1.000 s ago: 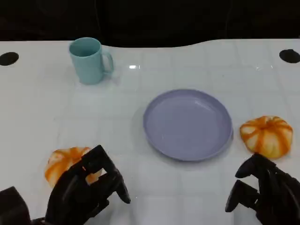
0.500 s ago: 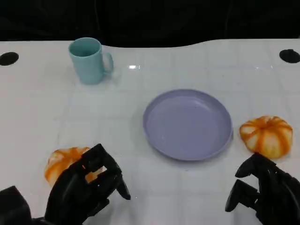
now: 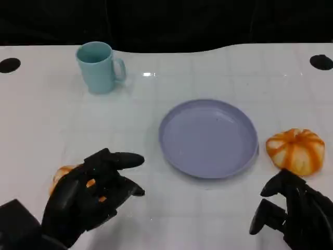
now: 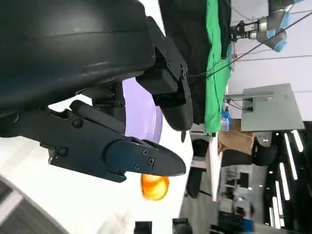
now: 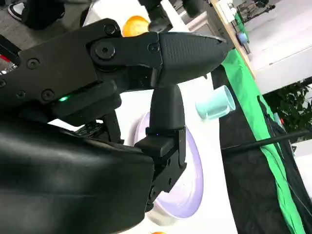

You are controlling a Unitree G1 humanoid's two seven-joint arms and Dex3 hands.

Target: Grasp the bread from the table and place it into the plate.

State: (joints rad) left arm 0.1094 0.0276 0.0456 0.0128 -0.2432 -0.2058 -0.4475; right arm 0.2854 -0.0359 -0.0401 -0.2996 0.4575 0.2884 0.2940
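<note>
The robot's left hand (image 3: pixel 91 195), fingers spread and holding nothing, hovers over the bread (image 3: pixel 63 176) at the near-left of the bench (image 3: pixel 218 67). The plate (image 3: pixel 208 138) lies to its right; the right hand (image 3: pixel 291 213) hangs loosely curled, empty.

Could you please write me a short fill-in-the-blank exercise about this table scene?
1. The round lavender plate holds ____.
2. The light blue mug stands at the table's far ____ side in the head view.
3. The left hand, fingers spread, hovers over the orange-striped bread roll nearest it, which lies on the ____.
4. The right hand is nearest the other orange-striped ____.

Missing words: nothing; left; table; bread roll
</note>
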